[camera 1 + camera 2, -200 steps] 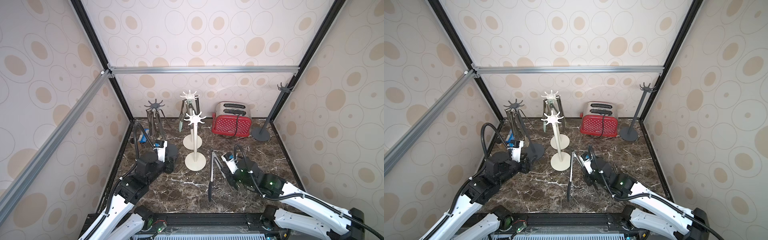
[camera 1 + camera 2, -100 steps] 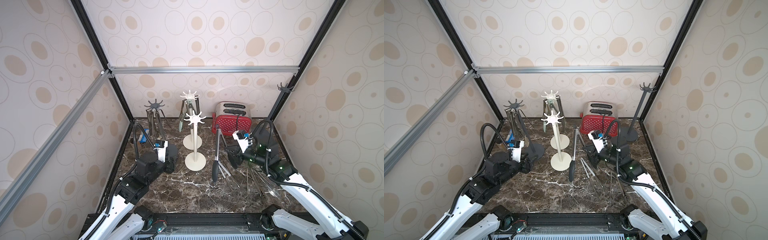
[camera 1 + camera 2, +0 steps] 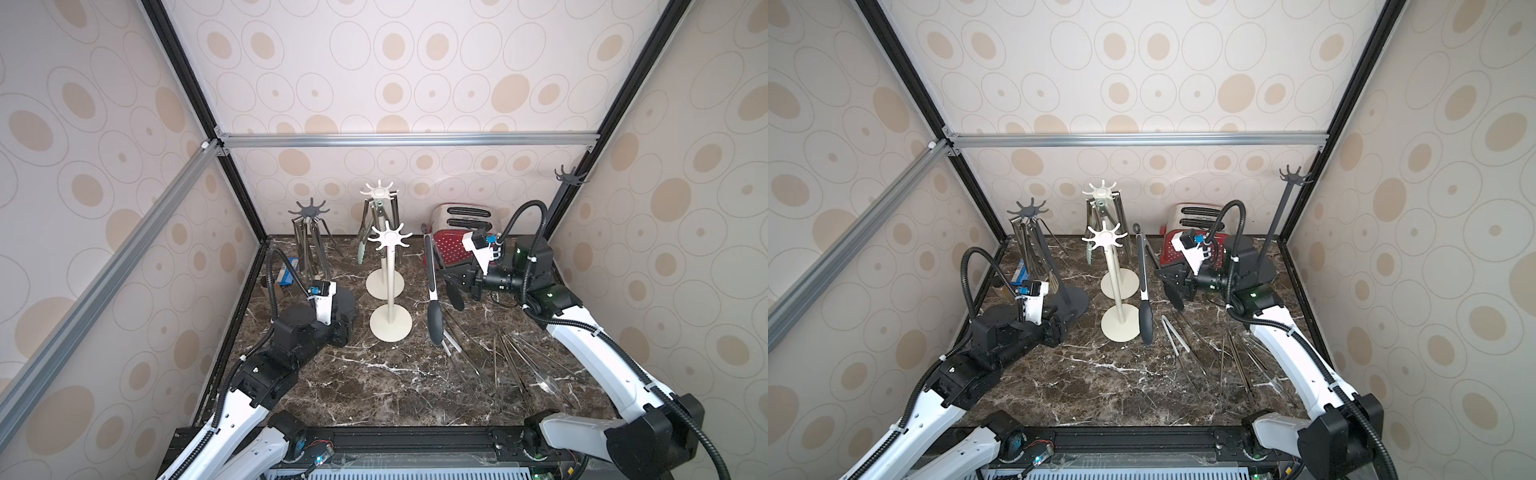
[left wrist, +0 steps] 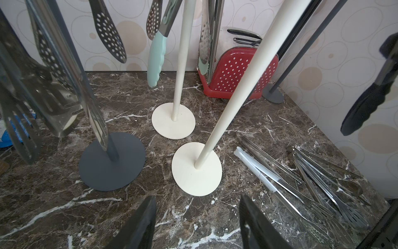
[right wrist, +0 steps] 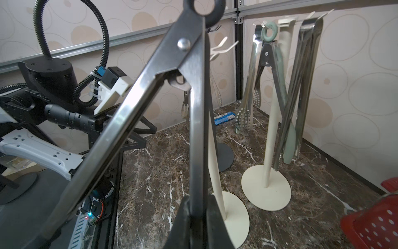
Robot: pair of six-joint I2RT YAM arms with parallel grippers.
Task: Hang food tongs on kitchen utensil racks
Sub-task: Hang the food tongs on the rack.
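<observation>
- Right arm has swung up from the front of the table toward the back, and the black-tipped tongs [image 3: 432,282] have come up with it. They now hang upright, ring end on top, just beside the front cream rack [image 3: 390,291].
- My right gripper [image 5: 198,217] has its jaws clamped on one leg of those tongs, and the other leg splays out.
- My left gripper [image 4: 196,226] sits low by the left dark grey rack [image 3: 309,212], jaws apart, nothing in them.
- Done so far, I reckon: several hung steel tongs [image 3: 307,249] on that rack, plus a few on the rear cream rack [image 3: 379,192], including the pale green tongs [image 4: 156,56].
- Still to do: the front cream rack's hooks look bare, and so does the corner dark grey rack [image 3: 1277,220]. A heap of loose steel tongs [image 3: 515,361] lies on the marble table [image 3: 374,386]. I'd call it halfway at best.
</observation>
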